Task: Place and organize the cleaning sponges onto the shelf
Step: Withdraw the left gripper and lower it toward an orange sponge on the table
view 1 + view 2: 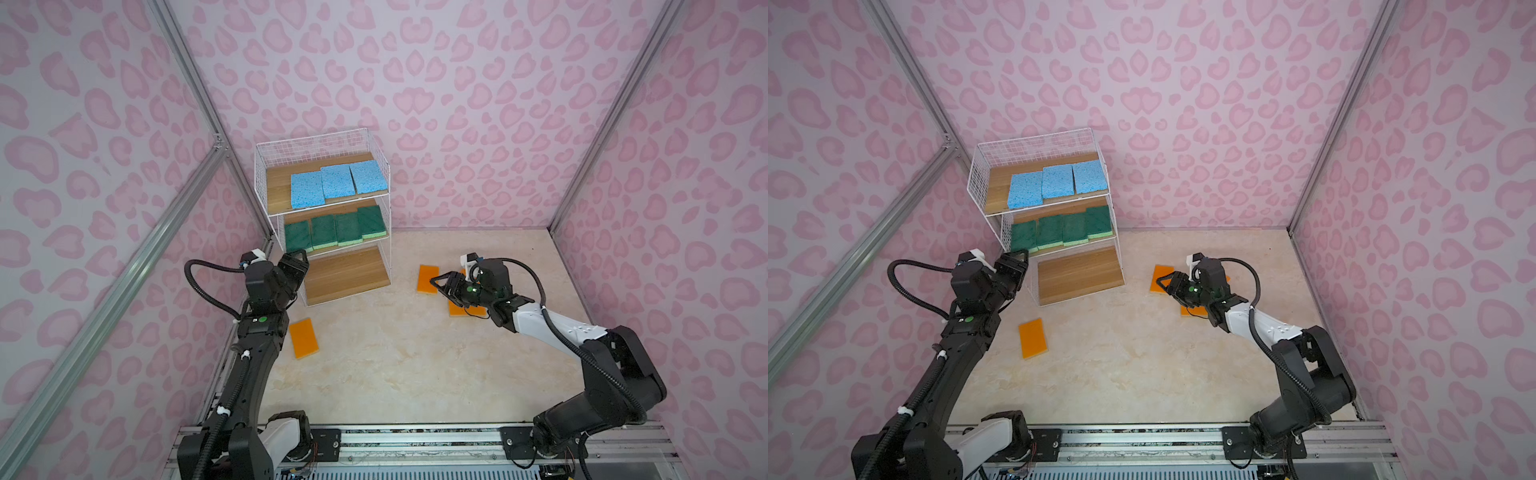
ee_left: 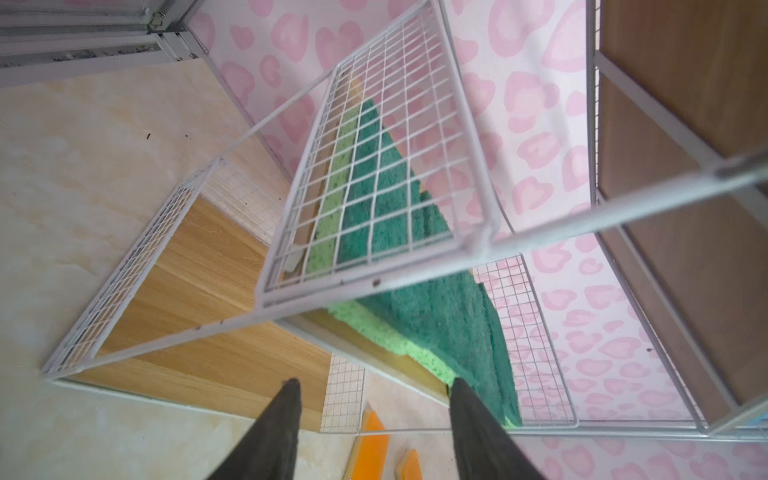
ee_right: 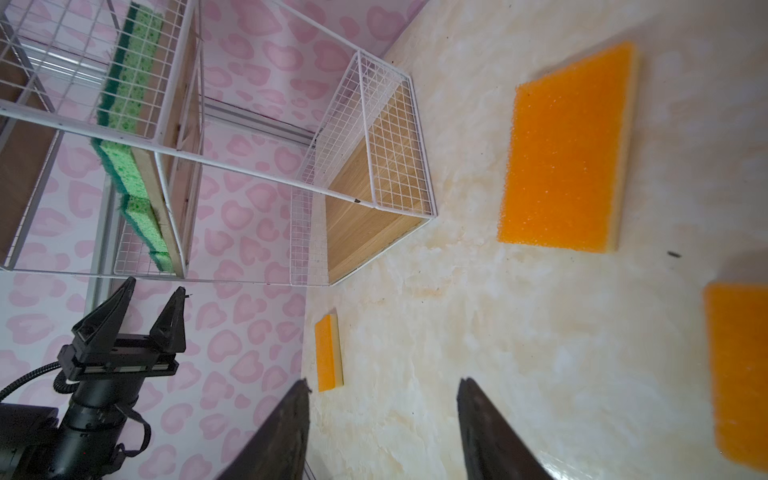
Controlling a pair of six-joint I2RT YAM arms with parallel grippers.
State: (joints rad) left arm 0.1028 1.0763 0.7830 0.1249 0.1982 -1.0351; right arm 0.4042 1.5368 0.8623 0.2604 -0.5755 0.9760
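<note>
The shelf (image 1: pixel 345 274) stands at the back left with its bottom board bare. Three blue sponges (image 1: pixel 336 181) lie on its top board and several green sponges (image 1: pixel 334 230) on the middle one. My left gripper (image 1: pixel 297 261) hangs open and empty at the left end of the middle board, one finger next to the nearest green sponge (image 2: pixel 453 320). Orange sponges lie on the floor: one (image 1: pixel 304 337) beside the left arm, one (image 1: pixel 428 279) right of the shelf, one (image 1: pixel 459 309) partly under my right gripper (image 1: pixel 438 284), which is open and empty above the floor (image 3: pixel 384 382).
Pink patterned walls close in the marble floor (image 1: pixel 395 365) on three sides. A metal rail (image 1: pixel 415 440) with both arm bases runs along the front edge. The shelf's white wire side panel (image 2: pixel 374 178) sits just ahead of the left fingers.
</note>
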